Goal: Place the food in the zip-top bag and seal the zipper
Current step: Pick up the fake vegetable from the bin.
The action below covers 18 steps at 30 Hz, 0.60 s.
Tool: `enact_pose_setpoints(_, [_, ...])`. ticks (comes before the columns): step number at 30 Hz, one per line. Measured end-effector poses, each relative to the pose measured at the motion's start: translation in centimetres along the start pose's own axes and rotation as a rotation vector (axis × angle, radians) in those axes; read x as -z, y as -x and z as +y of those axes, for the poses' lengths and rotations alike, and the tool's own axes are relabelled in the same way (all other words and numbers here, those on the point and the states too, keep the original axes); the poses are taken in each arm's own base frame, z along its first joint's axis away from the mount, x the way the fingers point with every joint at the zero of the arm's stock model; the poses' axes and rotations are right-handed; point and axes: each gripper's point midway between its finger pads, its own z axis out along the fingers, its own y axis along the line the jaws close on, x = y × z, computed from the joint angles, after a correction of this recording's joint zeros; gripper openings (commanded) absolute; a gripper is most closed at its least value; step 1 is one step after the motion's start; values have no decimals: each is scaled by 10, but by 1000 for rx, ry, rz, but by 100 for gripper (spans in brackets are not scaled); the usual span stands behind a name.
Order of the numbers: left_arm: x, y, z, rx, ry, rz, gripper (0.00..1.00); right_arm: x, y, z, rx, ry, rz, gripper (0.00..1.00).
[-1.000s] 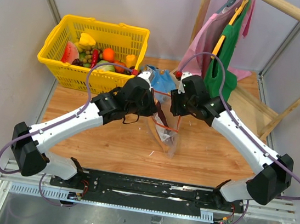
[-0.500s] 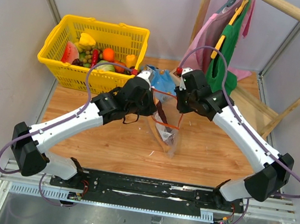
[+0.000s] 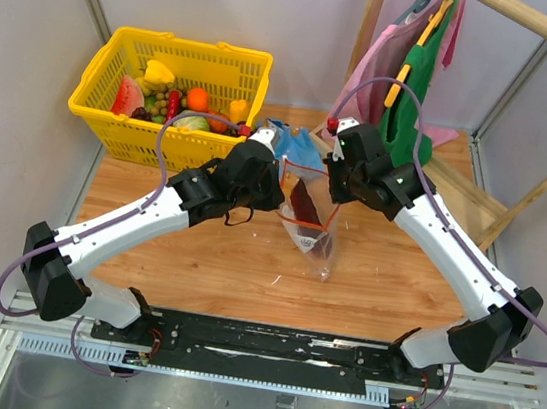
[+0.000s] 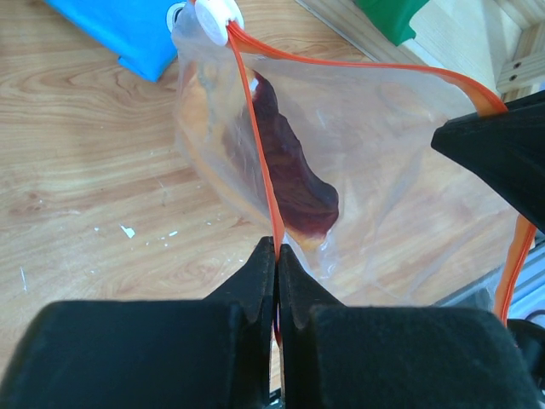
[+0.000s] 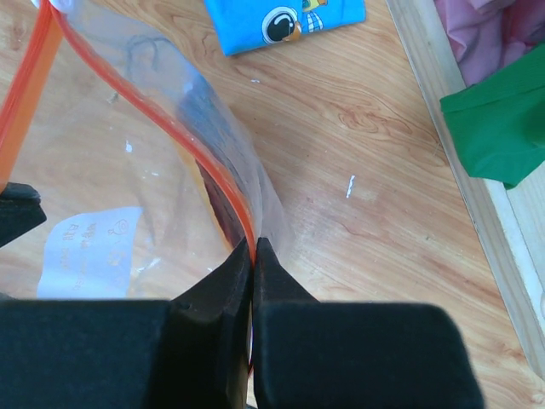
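You've left jaws, right jaws each pinched shut on zipper, likely spreading zip-top bag mouth; slice inside.

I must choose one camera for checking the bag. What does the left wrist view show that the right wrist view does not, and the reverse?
Left wrist only: the dark red slice, plain inside the zip-top bag; the right wrist view gives just a dark patch there. Right wrist only: the bag's white label, the cartoon print on the blue pouch, a pink cloth. Both: the wooden table and the red-orange zipper, pinched by the left fingers in one view and the right fingers in the other.
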Motion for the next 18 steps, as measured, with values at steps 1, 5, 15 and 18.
enact_pose_setpoints(1, [0, 0, 0, -1, 0, 0, 12, 0, 0, -1, 0, -4, -1, 1])
enact_pose_setpoints(5, [0, 0, 0, -4, 1, 0, 30, -4, -4, -3, 1, -15, 4, 1])
enact_pose_setpoints(15, [11, 26, 9, -46, 47, -80, 64, -4, -2, -5, 3, -26, -13, 1])
enact_pose_setpoints(18, [19, 46, 18, -51, 73, -133, 68, -4, -3, -6, 7, -33, -14, 1])
